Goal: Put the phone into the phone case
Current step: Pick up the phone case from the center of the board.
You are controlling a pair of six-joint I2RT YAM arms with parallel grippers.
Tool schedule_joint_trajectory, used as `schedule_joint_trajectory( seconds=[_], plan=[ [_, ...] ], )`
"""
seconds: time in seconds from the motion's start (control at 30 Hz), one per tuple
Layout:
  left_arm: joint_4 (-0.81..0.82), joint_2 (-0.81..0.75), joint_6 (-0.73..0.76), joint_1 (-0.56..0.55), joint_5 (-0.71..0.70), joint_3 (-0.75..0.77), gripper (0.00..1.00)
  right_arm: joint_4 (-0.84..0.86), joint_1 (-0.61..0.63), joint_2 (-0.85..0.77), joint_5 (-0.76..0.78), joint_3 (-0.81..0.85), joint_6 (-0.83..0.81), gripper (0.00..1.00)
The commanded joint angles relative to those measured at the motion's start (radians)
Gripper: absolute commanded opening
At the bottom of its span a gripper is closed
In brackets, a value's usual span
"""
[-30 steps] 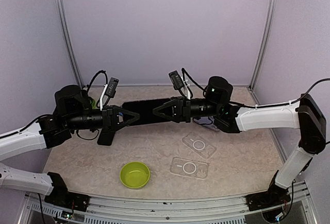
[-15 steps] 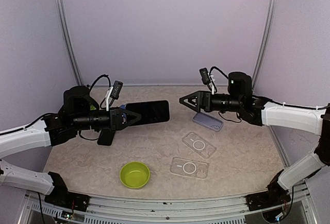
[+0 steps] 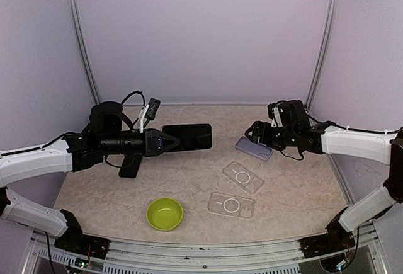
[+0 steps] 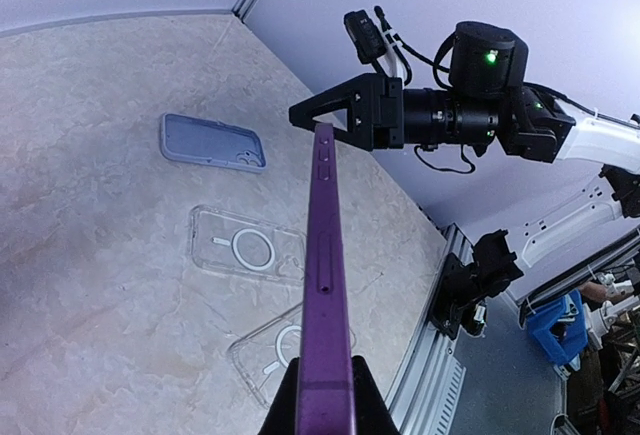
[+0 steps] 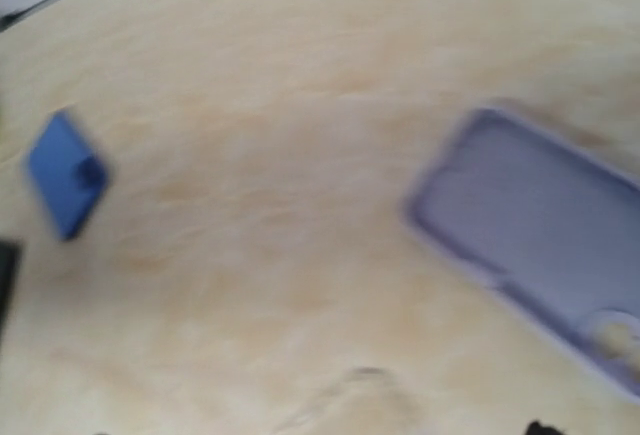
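Observation:
The phone [image 3: 186, 137], dark with a purple edge [image 4: 325, 255], hangs level above the table, with my left gripper [image 3: 165, 142] shut on its near end [image 4: 325, 380]. A lilac phone case [image 3: 254, 148] lies open side up at the right of the table, and it also shows in the left wrist view [image 4: 212, 141] and, blurred, in the right wrist view [image 5: 540, 215]. My right gripper [image 3: 255, 129] hovers well above that case, apart from the phone. Its fingers are spread out of its own view and nothing is between them.
Two clear cases with ring marks [image 3: 243, 177] [image 3: 231, 205] lie in front of the lilac one. A green bowl [image 3: 165, 214] sits near the front edge. A flat black object [image 3: 130, 167] lies under my left arm. A small blue item [image 5: 65, 173] rests on the table.
My right gripper let go of the phone's far end, pulled back to the right and dipped toward the lilac case. My left arm carried the phone slightly right.

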Motion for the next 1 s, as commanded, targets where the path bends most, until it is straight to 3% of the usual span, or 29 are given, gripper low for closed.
schedule_joint_trajectory(
  seconds=[0.0, 0.97],
  plan=[
    [0.08, -0.033, 0.003, 0.003, -0.024, 0.019, 0.0, -0.095, -0.038, 0.047, 0.153, 0.003, 0.074, 0.86],
    [0.005, -0.141, 0.023, 0.004, -0.096, -0.033, 0.0, -0.12, -0.116, 0.394, 0.245, 0.129, 0.162, 0.57]
  ],
)
